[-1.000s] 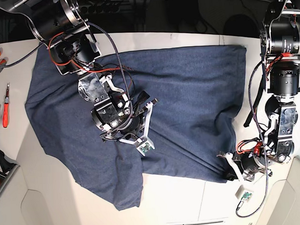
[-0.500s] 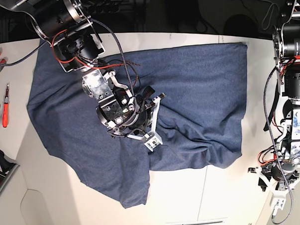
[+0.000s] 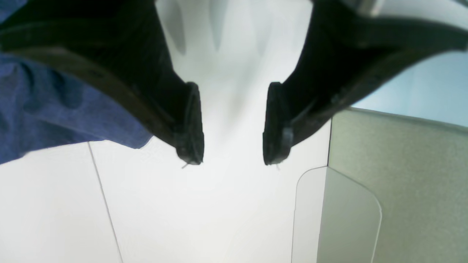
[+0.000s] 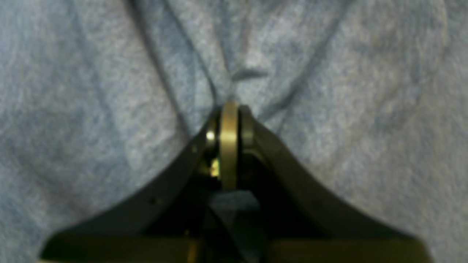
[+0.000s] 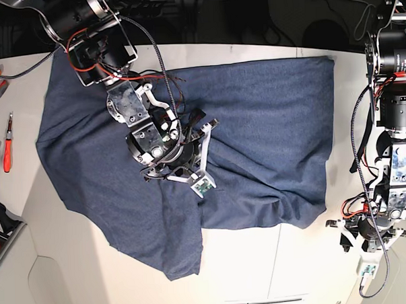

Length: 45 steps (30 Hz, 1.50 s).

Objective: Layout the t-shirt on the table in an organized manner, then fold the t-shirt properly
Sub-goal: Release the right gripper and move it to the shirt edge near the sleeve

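**Right claw pinches the shirt's middle; left claw hangs open off its edge**

The t-shirt (image 5: 255,123) lies spread over most of the table (image 5: 248,271), plain navy side up with no lettering showing; its far edge runs close to the table's back edge, one corner reaches the side where the left arm stands, and a long flap (image 5: 173,247) droops toward the near edge on the other side; the cloth is not flat, with creases radiating from the middle and a rumpled ridge along the near hem (image 5: 286,205).

The right claw (image 5: 190,167) sits down on the middle of the shirt, its arm reaching in from the far corner; in the right wrist view the two dark fingers (image 4: 190,153) meet at a point with a fold of blue fabric (image 4: 237,78) gathered and puckered just past the tips, wrinkles fanning out from there; so this claw is closed with cloth pinched in it.

The left claw (image 3: 232,126) is off the shirt, over bare white table near the front corner; its jaws stand well apart with nothing between them, the dark pads (image 3: 192,124) facing each other across empty tabletop; the shirt's edge (image 3: 55,117) shows just beside one finger, apart from it; a thin seam line (image 3: 104,197) crosses the table below.

An orange-handled tool (image 5: 8,144) lies on the table beyond the shirt, on the right arm's side.
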### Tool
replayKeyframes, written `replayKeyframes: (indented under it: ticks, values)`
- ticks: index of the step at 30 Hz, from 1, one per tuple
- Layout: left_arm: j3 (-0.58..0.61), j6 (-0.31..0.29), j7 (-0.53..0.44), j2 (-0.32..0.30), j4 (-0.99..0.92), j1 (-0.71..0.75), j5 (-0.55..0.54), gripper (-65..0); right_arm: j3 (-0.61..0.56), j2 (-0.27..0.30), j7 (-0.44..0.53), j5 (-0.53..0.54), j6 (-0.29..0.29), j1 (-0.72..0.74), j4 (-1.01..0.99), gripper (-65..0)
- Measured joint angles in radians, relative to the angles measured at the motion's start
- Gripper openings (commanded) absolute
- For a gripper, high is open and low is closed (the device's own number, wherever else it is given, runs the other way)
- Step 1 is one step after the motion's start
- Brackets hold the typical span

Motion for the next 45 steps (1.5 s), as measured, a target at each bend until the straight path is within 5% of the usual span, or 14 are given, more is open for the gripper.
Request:
replayKeyframes:
  ticks: [4, 11, 13, 15, 16, 20, 26, 31, 36, 39, 45]
  values:
    - [0.000, 0.000, 0.011, 0.000, 0.000, 0.000, -0.024, -35.1, 0.000, 0.014, 0.019, -0.011, -0.006, -0.020, 0.125, -51.2]
    - [0.000, 0.000, 0.022, 0.000, 0.000, 0.000, -0.064, -35.4, 0.000, 0.006, 0.052, -0.015, -0.069, 0.013, 0.297, -50.2]
    - [0.000, -0.044, 0.032, 0.000, 0.000, 0.000, -0.065, -43.9, 0.001, 0.006, 0.047, -0.077, -0.132, 0.022, 0.314, -50.2]
    - [0.000, -0.087, 0.045, 0.000, 0.000, 0.005, -0.089, -62.6, 0.023, 0.005, 0.045, -0.152, -0.212, 0.046, 0.319, -54.5]
    - [0.000, -0.101, 0.043, -0.003, 0.000, 0.015, -0.106, -65.0, 0.049, 0.005, 0.037, -0.185, -0.232, 0.057, 0.320, -62.9]
    - [0.000, -0.225, 0.057, -0.026, 0.001, 0.084, -0.212, -65.0, 0.196, 0.024, -0.016, -0.182, -0.231, 0.072, 0.323, -65.0]
    - [-0.006, -0.506, 0.213, -0.079, 0.000, 0.184, -0.549, -65.0, 0.402, 0.150, -0.128, -0.030, -0.109, 0.063, 0.322, -65.0]
    - [-0.098, -0.502, 0.451, -0.076, 0.006, 0.249, -0.973, -65.0, 0.528, 0.250, -0.203, 0.168, 0.030, 0.031, 0.322, -65.0]
    - [-0.166, -0.505, 0.754, -0.078, 0.013, 0.294, -1.242, -65.0, 0.592, 0.288, -0.212, 0.270, 0.078, -0.051, 0.322, -65.0]
    - [-0.165, -0.505, 0.830, -0.077, 0.014, 0.334, -1.234, -65.0, 0.602, 0.289, -0.200, 0.275, 0.095, -0.088, 0.322, -65.0]
    - [-0.163, -0.505, 0.725, -0.077, 0.014, 0.433, -1.037, -65.0, 0.602, 0.285, -0.084, 0.284, 0.103, -0.103, 0.246, -65.0]
